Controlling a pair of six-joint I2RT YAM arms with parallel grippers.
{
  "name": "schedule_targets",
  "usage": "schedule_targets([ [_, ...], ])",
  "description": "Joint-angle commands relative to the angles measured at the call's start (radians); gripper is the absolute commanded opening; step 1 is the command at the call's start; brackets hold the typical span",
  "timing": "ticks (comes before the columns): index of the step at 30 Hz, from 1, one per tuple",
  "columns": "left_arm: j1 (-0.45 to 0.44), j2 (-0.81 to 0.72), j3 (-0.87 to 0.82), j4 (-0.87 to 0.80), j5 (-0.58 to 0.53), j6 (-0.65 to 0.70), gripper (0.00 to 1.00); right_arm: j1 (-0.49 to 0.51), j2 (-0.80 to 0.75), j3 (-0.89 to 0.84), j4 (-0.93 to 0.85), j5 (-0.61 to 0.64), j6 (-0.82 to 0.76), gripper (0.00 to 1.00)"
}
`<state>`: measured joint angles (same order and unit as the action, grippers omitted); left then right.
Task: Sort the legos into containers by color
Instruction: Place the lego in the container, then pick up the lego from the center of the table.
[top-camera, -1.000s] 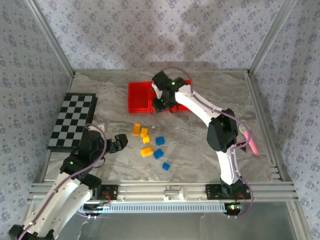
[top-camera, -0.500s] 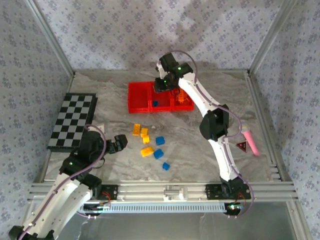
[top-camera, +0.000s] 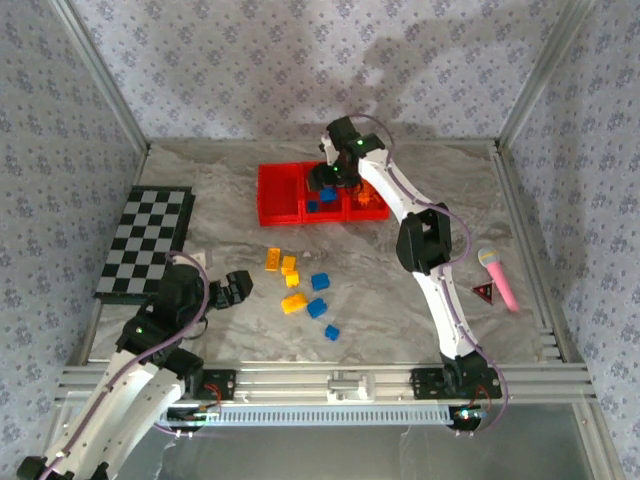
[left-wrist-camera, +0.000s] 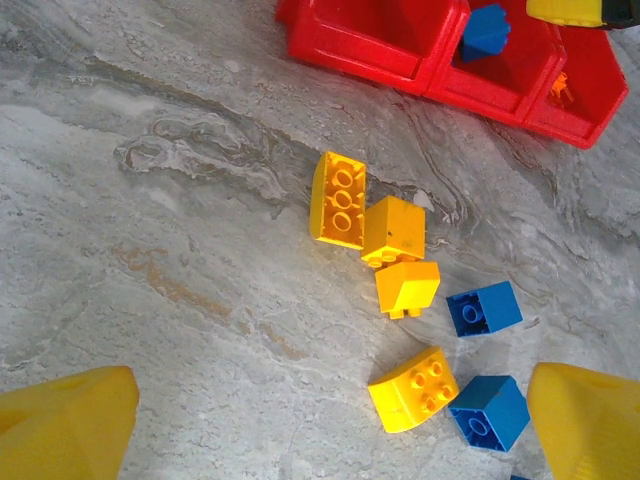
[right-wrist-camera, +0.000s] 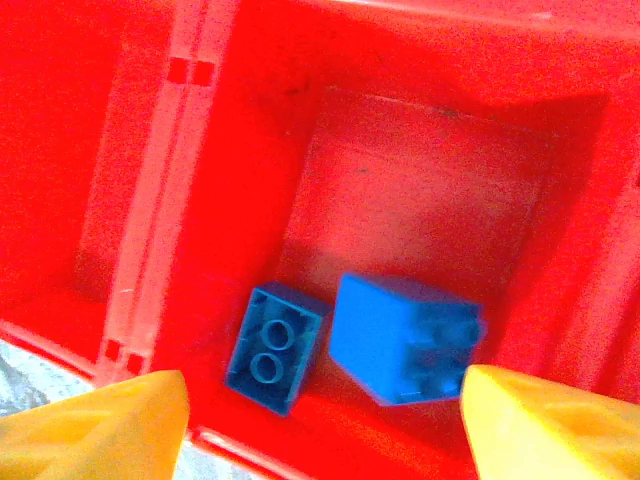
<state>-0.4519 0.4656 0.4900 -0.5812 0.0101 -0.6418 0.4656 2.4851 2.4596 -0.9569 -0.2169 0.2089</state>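
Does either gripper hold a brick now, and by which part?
Nothing is held: the right gripper is open over two blue bricks; the left gripper is open.

Containers (right-wrist-camera: 420, 170): glossy red plastic. Legos (right-wrist-camera: 405, 340): smooth, shiny plastic. Surface (left-wrist-camera: 150, 250): matt, grey marbled stone look. Frame rails (top-camera: 330, 381): ribbed bare metal.

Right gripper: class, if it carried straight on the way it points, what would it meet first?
Probably the larger blue brick, lying in the bin below the right gripper; depth is unclear.

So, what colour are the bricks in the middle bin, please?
Blue; small plastic bricks clearest in right wrist view.
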Motion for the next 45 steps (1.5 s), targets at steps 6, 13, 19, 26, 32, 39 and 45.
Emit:
schedule_targets([
  [6, -0.005, -0.032, 0.039, -0.027, -0.022, -0.021, 1.0, 0.009, -0.118, -0.004, -0.067, 0.053, 0.011, 0.89],
  [13, -0.005, -0.04, 0.008, 0.011, -0.015, -0.016, 1.0, 0.05, -0.311, -0.207, -0.039, 0.111, 0.018, 0.91],
  [19, -0.005, -0.002, 0.008, 0.031, -0.004, -0.005, 1.0, 0.128, -0.516, -0.528, 0.039, 0.152, 0.054, 0.92],
  [26, -0.005, 0.002, -0.015, 0.059, 0.004, -0.002, 1.0, 0.191, -0.624, -0.815, 0.079, 0.201, 0.158, 0.9],
  [32, -0.005, 0.013, -0.016, 0.07, 0.009, 0.002, 1.0, 0.253, -0.615, -0.933, 0.096, 0.217, 0.196, 0.9],
  [39, -0.005, 0.01, -0.011, 0.054, 0.012, -0.001, 1.0, 0.309, -0.558, -0.94, 0.116, 0.196, 0.228, 0.9],
  [45, -0.005, -0.011, -0.008, 0.042, 0.01, -0.006, 1.0, 0.361, -0.508, -0.913, 0.098, 0.204, 0.257, 0.91],
])
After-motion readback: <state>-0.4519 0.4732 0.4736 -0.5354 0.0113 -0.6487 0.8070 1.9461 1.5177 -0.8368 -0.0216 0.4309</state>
